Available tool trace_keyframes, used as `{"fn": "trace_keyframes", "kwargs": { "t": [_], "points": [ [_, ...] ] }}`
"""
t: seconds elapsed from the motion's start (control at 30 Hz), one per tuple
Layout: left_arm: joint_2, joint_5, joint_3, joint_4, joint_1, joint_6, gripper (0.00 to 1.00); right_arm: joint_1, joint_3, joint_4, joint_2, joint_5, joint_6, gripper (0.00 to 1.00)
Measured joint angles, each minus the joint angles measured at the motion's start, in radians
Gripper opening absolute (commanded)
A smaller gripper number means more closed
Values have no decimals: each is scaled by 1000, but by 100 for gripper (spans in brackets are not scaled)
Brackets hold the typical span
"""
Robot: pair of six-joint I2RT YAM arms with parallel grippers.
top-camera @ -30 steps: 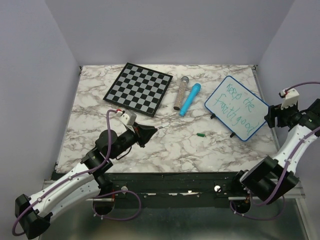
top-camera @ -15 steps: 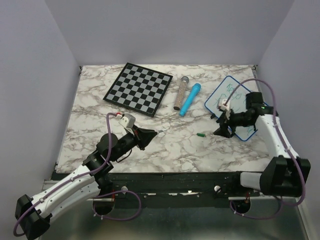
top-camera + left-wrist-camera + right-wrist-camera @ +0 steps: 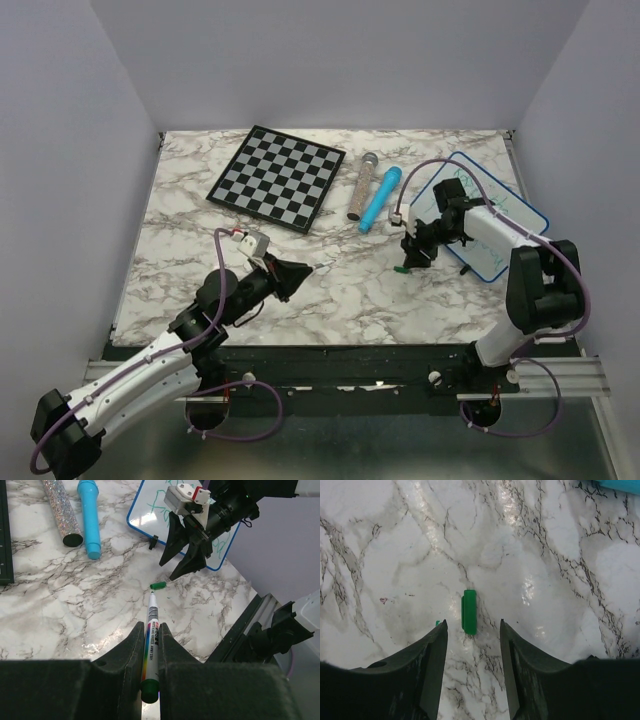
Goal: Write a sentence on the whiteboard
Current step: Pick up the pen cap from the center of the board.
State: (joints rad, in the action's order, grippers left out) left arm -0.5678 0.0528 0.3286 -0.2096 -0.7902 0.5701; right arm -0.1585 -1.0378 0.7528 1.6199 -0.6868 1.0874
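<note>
The whiteboard (image 3: pixel 521 224) lies at the right of the table, with my right arm partly across it; it also shows in the left wrist view as the whiteboard (image 3: pixel 146 514). Bits of the green sentence (image 3: pixel 466 177) show beside the arm. My left gripper (image 3: pixel 301 268) is shut on a white marker (image 3: pixel 153 635), whose uncapped tip points toward a small green cap (image 3: pixel 401 269) on the marble. My right gripper (image 3: pixel 472 623) hangs open just over the cap (image 3: pixel 469 611), which lies just ahead of the gap between the two fingertips and touches neither.
A checkered chessboard (image 3: pixel 278 178) lies at the back left. A glittery silver stick (image 3: pixel 359 188) and a blue stick (image 3: pixel 381 198) lie side by side behind the cap. The table's front edge and rail (image 3: pixel 250 625) run close by.
My right arm has swung in from the right edge, across the whiteboard, down to the green cap, and its jaws have narrowed. The left gripper, with the marker in it, has sunk slightly lower.
</note>
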Motion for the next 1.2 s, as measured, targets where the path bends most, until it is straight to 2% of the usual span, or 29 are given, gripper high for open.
{"fn": "trace_keyframes", "kwargs": {
  "t": [0.33, 0.47, 0.73, 0.9, 0.93, 1.13, 1.2],
  "points": [
    [-71, 0, -61, -82, 13, 26, 0, -71, -4, -63, 97, 133, -71, 47],
    [-89, 0, -81, -124, 19, 37, 0, -79, -3, -79, 100, 166, -78, 42],
    [-156, 1, -114, -222, 27, 64, 0, -148, 21, -109, 93, 240, -85, 40],
    [-229, 6, -150, -337, 32, 106, 0, -178, 21, -111, 90, 281, -74, 25],
    [-253, 9, -160, -369, 32, 118, 0, -184, 20, -109, 90, 287, -71, 16],
    [-415, 30, -201, -534, 37, 182, 0, -215, 10, -80, 90, 304, -48, 2],
    [-495, 42, -200, -615, 39, 200, 0, -219, 10, -75, 89, 303, -40, 1]
  ]
}}
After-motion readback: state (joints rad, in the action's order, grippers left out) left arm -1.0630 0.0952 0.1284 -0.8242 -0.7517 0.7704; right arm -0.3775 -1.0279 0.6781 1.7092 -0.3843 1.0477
